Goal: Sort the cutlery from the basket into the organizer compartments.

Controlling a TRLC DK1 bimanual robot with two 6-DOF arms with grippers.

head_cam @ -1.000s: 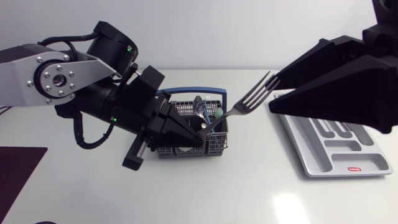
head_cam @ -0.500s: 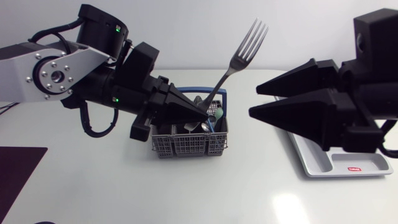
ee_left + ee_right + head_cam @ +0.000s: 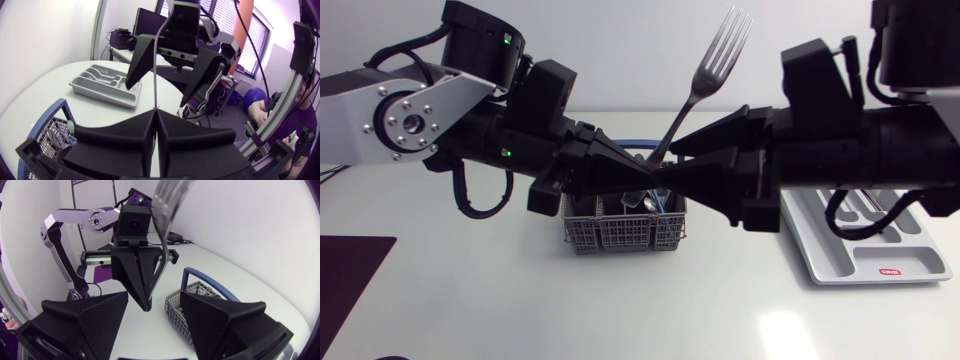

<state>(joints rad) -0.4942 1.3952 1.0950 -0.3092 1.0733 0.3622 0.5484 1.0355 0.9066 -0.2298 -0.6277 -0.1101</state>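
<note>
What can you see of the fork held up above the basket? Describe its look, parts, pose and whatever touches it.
The fork looks like shiny silver metal, with four tines and a slim, slightly curved handle. It is tilted, with the tines up and the handle end down, in the air above the grey basket. The left gripper is shut on the low end of its handle. The right gripper is open, with one finger on each side of the handle and not clamped on it.

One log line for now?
left gripper: shut on fork, over basket | right gripper: open around handle
</note>
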